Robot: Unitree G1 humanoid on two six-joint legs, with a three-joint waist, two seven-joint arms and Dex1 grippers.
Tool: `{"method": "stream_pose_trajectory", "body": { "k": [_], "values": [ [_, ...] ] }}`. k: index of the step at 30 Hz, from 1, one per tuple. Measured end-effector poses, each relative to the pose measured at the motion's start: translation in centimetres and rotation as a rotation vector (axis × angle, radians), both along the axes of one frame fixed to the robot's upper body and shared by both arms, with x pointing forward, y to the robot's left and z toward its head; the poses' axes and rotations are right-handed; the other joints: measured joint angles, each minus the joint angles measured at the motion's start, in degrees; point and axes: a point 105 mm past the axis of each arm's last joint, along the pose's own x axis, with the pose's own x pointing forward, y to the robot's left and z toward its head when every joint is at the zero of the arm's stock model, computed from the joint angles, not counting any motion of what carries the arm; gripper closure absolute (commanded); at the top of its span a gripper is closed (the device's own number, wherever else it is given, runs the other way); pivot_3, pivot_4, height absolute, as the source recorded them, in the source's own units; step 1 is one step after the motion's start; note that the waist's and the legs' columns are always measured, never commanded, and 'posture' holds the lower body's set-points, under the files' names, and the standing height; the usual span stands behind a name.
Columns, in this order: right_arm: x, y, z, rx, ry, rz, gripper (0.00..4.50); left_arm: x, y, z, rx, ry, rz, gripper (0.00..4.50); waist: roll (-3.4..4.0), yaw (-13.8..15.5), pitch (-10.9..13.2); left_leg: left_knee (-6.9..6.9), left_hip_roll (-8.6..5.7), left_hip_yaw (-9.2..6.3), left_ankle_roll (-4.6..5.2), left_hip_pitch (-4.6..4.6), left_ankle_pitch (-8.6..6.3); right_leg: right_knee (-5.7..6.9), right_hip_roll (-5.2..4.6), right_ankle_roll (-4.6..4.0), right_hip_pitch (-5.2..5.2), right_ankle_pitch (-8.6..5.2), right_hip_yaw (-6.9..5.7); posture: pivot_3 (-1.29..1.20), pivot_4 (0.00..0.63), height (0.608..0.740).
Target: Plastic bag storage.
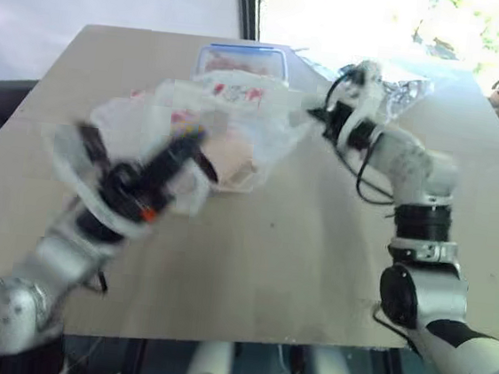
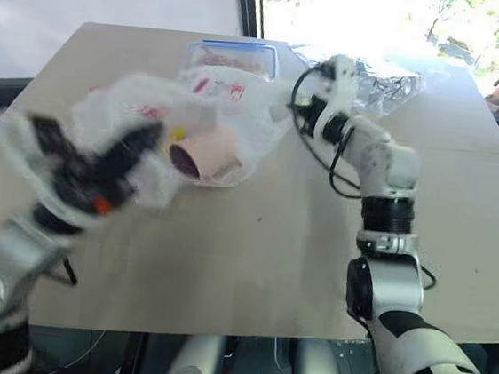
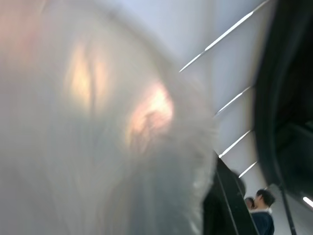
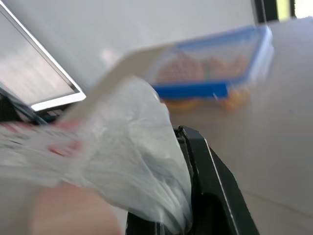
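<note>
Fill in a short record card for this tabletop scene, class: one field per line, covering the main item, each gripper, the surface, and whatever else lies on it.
Main item: plastic bag, translucent white with red print, held up by the right gripper
Inside bag: beige cup, lying on its side
Left gripper: open at the bag's near-left side, blurred
Right gripper: shut on the bag's right edge
Surface: tan table
Far side: clear box with blue lid, behind the bag
Far right: crumpled clear wrapper
</note>
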Motion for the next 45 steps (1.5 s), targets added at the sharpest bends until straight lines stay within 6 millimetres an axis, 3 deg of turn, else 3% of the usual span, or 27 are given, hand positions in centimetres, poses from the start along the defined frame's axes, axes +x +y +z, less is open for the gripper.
{"method": "stream_pose_trajectory", "body": {
  "k": [3, 4, 6, 9, 13, 18, 20, 24, 29, 30, 32, 36, 38, 39, 40, 45],
  "values": [
    [-1.5, -1.7, 6.7, 0.136, -0.111, 0.038, 4.5, 1.8, 2.6, 6.2, -0.131, -0.103, 0.056, 4.35, -0.05, 0.6, 0.1, 0.18, 0.0, -0.17, 0.02, -0.2, 0.01, -0.01, 0.03, 0.01, 0.03, 0.0, -0.26, 0.0, 0.15, 0.74],
    [-2.3, -2.3, 8.9, 0.165, -0.162, 0.044, 4.5, 2.2, 3.4, 7.4, -0.149, -0.104, 0.081, 4.35, -0.03, 0.5, 0.0, 0.16, -0.02, -0.12, 0.03, -0.16, 0.01, -0.08, -0.01, 0.01, 0.07, 0.0, -0.22, 0.0, 0.15, 0.74],
    [-3.5, -4.2, 11.8, 0.221, -0.236, 0.025, 4.5, 2.9, 4.1, 7.9, -0.169, -0.073, 0.104, 4.35, -0.03, 0.4, 0.0, 0.05, -0.02, -0.08, 0.08, -0.08, -0.03, -0.34, -0.07, 0.02, 0.22, -0.01, -0.2, 0.0, 0.15, 0.74],
    [-4.2, -6.3, 14.1, 0.294, -0.26, -0.002, 4.5, 4.7, 4.4, 8.0, -0.223, -0.006, 0.095, 4.35, -0.05, 0.5, 0.0, 0.02, -0.03, -0.1, 0.06, -0.28, -0.02, -0.4, -0.08, 0.02, 0.08, -0.01, -0.26, 0.0, 0.15, 0.74],
    [-6.8, -9.2, 18.2, 0.327, -0.351, -0.063, 4.5, 5.6, 1.8, 10.1, -0.234, -0.038, 0.007, 4.35, -0.05, 0.7, 0.0, 0.06, -0.03, -0.11, -0.17, -0.62, 0.12, -0.39, -0.08, 0.02, -0.23, -0.01, -0.28, 0.0, 0.15, 0.74],
    [-8.5, -11.7, 18.4, 0.256, -0.389, -0.161, 4.5, 6.8, -0.1, 10.6, -0.247, -0.036, -0.029, 4.35, -0.05, 1.0, 0.0, 0.08, -0.03, -0.09, -0.16, -0.63, 0.12, -0.38, -0.09, 0.02, -0.23, -0.01, -0.27, 0.0, 0.15, 0.74],
    [-9.1, -12.6, 16.7, 0.174, -0.39, -0.211, 4.5, 7.1, -1.3, 9.7, -0.201, -0.017, -0.042, 4.35, -0.09, 0.8, 0.0, 0.1, -0.01, -0.1, -0.15, -0.63, 0.11, -0.37, -0.09, 0.02, -0.19, -0.01, -0.28, 0.0, 0.15, 0.74],
    [-8.5, -12.5, 9.4, -0.043, -0.307, -0.29, 4.5, 7.9, -3.3, 5.2, -0.016, 0.058, 0.004, 4.35, -0.02, 0.0, -0.1, -0.05, 0.01, -0.04, -0.15, -0.51, 0.14, -0.34, -0.04, 0.02, -0.21, -0.01, -0.15, 0.0, 0.15, 0.74],
    [-8.7, -10.9, -5.3, -0.389, -0.055, -0.271, 4.5, 8.8, -4.9, -4.8, 0.399, 0.166, 0.181, 4.35, 0.08, 0.0, -0.1, -0.3, 0.0, 0.29, -0.17, -0.19, 0.14, -0.35, -0.04, 0.03, -0.18, -0.03, 0.23, 0.0, 0.15, 0.74],
    [-9.3, -10.8, -7.8, -0.483, -0.024, -0.265, 4.23, 8.9, -4.9, -7.0, 0.51, 0.176, 0.225, 4.45, 0.12, 0.0, -0.1, -0.31, 0.0, 0.36, -0.17, -0.18, 0.14, -0.35, -0.05, 0.03, -0.2, -0.03, 0.3, 0.0, 0.15, 0.74],
    [-10.7, -10.7, -10.6, -0.65, -0.024, -0.228, 3.75, 8.4, -4.8, -10.6, 0.697, 0.187, 0.262, 4.5, 0.13, 0.0, -0.1, -0.32, 0.01, 0.46, -0.16, -0.09, 0.14, -0.37, -0.04, 0.04, -0.19, -0.03, 0.39, 0.0, 0.15, 0.74],
    [-13.1, -9.6, -12.0, -0.676, -0.092, -0.127, 1.91, 6.6, -5.0, -14.5, 0.832, 0.172, 0.252, 4.5, 0.1, 0.0, -0.1, -0.33, 0.05, 0.41, 0.09, 0.06, -0.01, -0.33, -0.01, 0.05, -0.04, -0.03, 0.35, 0.0, 0.15, 0.74],
    [-14.4, -10.8, -12.2, -0.703, -0.089, -0.114, 0.93, 5.2, -4.3, -15.6, 0.88, 0.152, 0.253, 4.5, 0.09, 0.1, -0.1, -0.32, 0.06, 0.39, 0.09, 0.09, -0.02, -0.35, -0.02, 0.05, 0.02, -0.03, 0.33, 0.0, 0.15, 0.74],
    [-15.0, -12.2, -12.4, -0.733, -0.069, -0.13, 0.41, 4.5, -3.5, -16.1, 0.894, 0.156, 0.259, 3.95, 0.09, 0.2, -0.1, -0.32, 0.05, 0.4, 0.09, 0.11, -0.02, -0.38, -0.04, 0.05, 0.06, -0.03, 0.33, 0.0, 0.15, 0.74],
    [-15.6, -13.9, -12.6, -0.77, -0.038, -0.157, 0.04, 3.9, -2.4, -16.6, 0.904, 0.167, 0.277, 3.7, 0.09, 0.3, -0.1, -0.32, 0.05, 0.4, 0.1, 0.12, -0.02, -0.4, -0.06, 0.05, 0.09, -0.03, 0.31, 0.0, 0.15, 0.74],
    [-18.7, -17.5, -13.3, -0.881, 0.05, -0.164, 0.0, 2.5, 0.4, -17.2, 0.953, 0.153, 0.342, 1.28, 0.07, 0.6, -0.1, -0.42, 0.05, 0.36, 0.11, 0.92, -0.04, -0.51, -0.06, 0.06, 0.9, -0.09, 0.25, 0.0, 0.15, 0.74]
  ]
}}
